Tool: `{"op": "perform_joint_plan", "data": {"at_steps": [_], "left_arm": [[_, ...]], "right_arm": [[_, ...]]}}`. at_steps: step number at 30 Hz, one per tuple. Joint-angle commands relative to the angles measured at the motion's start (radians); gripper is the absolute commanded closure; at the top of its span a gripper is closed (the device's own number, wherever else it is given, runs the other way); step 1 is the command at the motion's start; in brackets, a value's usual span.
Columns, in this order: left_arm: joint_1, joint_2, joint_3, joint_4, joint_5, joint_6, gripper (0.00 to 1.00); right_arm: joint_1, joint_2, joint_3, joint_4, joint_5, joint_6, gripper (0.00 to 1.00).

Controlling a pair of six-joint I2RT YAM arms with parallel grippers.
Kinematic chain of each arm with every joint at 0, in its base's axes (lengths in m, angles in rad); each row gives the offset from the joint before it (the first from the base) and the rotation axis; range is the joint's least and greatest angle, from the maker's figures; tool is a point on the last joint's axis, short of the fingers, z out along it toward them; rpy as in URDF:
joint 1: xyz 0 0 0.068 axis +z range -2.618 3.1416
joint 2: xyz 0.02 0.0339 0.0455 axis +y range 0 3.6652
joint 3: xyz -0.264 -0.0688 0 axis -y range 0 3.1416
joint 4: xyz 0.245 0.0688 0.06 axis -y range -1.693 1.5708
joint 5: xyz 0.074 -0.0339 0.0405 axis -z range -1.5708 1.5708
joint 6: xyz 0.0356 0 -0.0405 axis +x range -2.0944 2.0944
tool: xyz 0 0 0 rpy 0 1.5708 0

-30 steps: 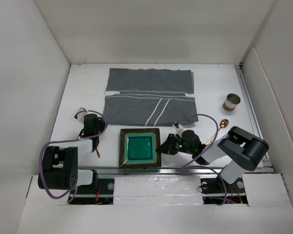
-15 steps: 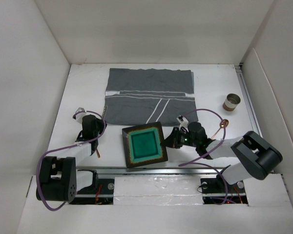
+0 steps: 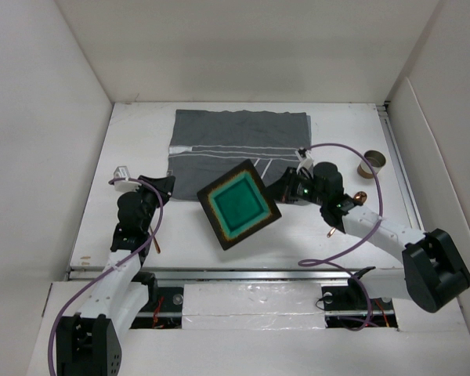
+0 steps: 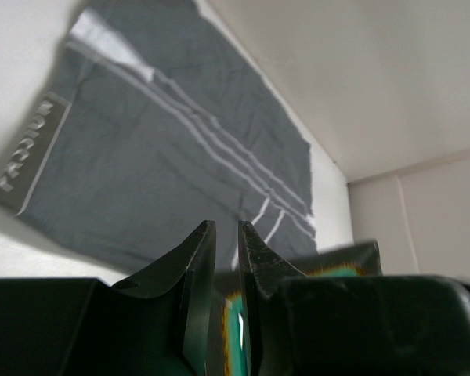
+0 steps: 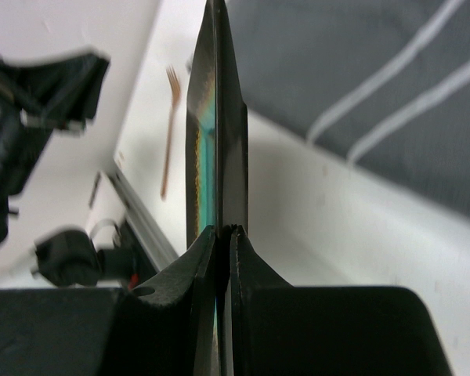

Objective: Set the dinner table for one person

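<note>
The square plate, dark-rimmed with a teal centre, hangs tilted above the white dinner table, at the near edge of the grey striped cloth. My right gripper is shut on the plate's right rim. In the right wrist view the plate stands edge-on between the jaws of the right gripper. My left gripper is slightly open and empty, left of the plate. In the left wrist view the left gripper points at the cloth, with the plate behind its fingers.
A copper fork lies on the table by the left arm and also shows in the right wrist view. A copper spoon lies under the right arm. A metal cup stands at the far right. White walls surround the table.
My right gripper has lifted the plate off the near table and carried it away toward the cloth, turning and tilting it. My left arm has stretched forward, away from its base.
</note>
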Motion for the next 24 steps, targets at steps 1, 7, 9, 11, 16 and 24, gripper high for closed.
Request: {"op": "perform_joint_plan", "data": {"at_steps": [1, 7, 9, 11, 16, 24], "left_arm": [[-0.004, -0.046, 0.127, -0.068, 0.076, 0.028, 0.85], [-0.039, -0.141, 0.265, -0.226, 0.125, 0.103, 0.85], [-0.039, -0.150, 0.313, -0.275, 0.162, 0.141, 0.84], [-0.050, -0.144, 0.350, -0.317, 0.157, 0.189, 0.84], [-0.064, -0.149, 0.437, -0.429, 0.105, 0.278, 0.84], [-0.064, -0.135, 0.367, -0.360, 0.130, 0.242, 0.83]], "right_arm": [[-0.054, 0.056, 0.202, 0.239, -0.038, 0.091, 1.00], [-0.115, 0.324, 0.336, 0.572, -0.060, 0.304, 1.00], [-0.116, 0.387, 0.385, 0.655, -0.009, 0.387, 1.00], [-0.116, 0.481, 0.408, 0.751, 0.038, 0.453, 1.00], [-0.126, 0.660, 0.534, 0.854, 0.055, 0.590, 1.00], [-0.183, 0.743, 0.598, 0.844, 0.028, 0.603, 1.00]]}}
